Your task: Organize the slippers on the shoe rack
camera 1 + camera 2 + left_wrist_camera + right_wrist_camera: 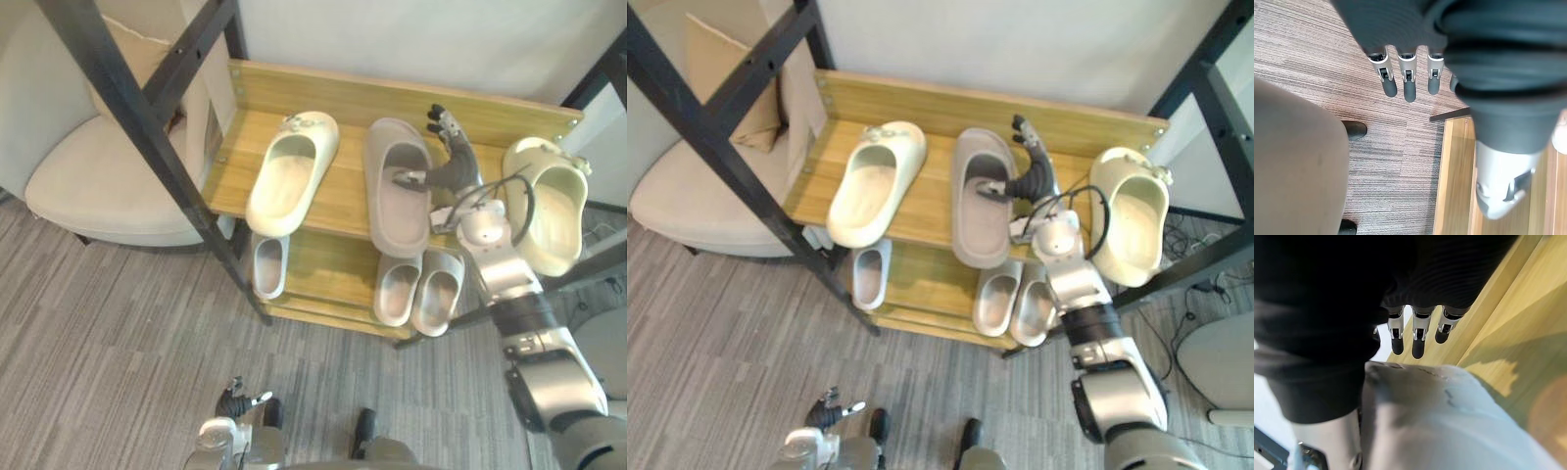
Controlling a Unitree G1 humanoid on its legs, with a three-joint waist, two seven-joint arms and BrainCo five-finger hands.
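The wooden shoe rack (343, 98) carries a cream slipper (291, 171) and a long grey slipper (397, 191) side by side on its top shelf. My right hand (453, 166) rests at the grey slipper's right edge, its thumb reaching into the slipper's opening. Its fingers (1418, 335) point straight at the rack's back board, beside the grey slipper (1449, 421). Another cream slipper (549, 211) lies at the rack's right end. My left hand (238, 399) hangs low over the carpet with relaxed fingers (1408, 83), holding nothing.
On the lower shelf stand a small white slipper (268, 264) at the left and two small grey slippers (397, 289) at the right. A cream armchair (88, 166) sits left of the rack. A black metal frame bar (147, 127) slants across in front of the rack's left side.
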